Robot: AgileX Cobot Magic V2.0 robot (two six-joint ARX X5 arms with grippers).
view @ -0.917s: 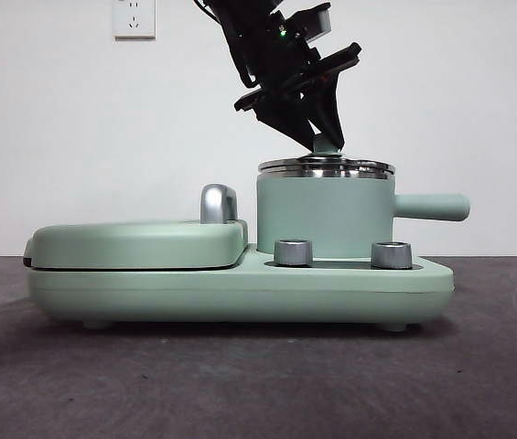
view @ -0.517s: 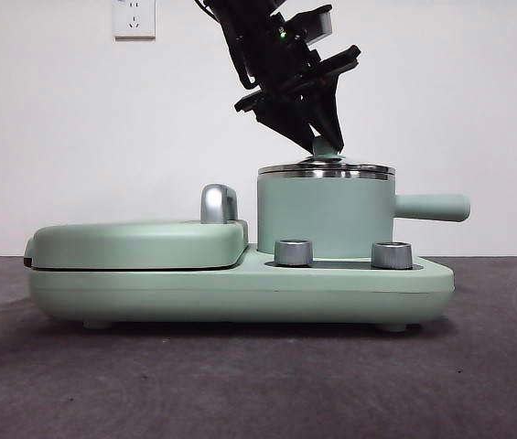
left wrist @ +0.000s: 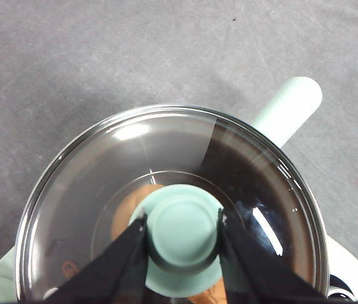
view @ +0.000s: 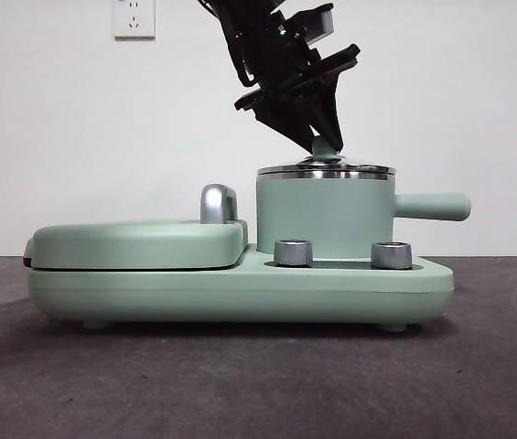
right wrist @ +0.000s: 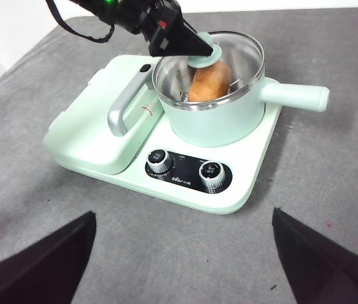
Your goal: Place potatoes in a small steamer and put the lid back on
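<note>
The small steamer [view: 325, 219] is a mint-green pot with a side handle [view: 432, 207], standing on the right half of a mint-green cooker. The clear lid [left wrist: 166, 145] lies level on its steel rim. My left gripper [view: 325, 146] reaches down from above, shut on the lid's green knob [left wrist: 182, 231]. An orange-brown potato [right wrist: 209, 81] lies inside the pot and shows dimly through the glass [left wrist: 128, 209]. My right gripper [right wrist: 184, 215] hangs open, high over the table in front of the cooker, and holds nothing.
The cooker's left half carries a flat mint-green griddle cover [view: 139, 242] with a chrome handle [view: 219, 203]. Two steel dials [view: 293, 252] [view: 391, 254] sit on the front of the base. Dark grey table surface surrounds the cooker [right wrist: 331, 190].
The lid has sunk slightly and now sits level on the pot's rim. The left gripper stays on the knob, almost unmoved.
</note>
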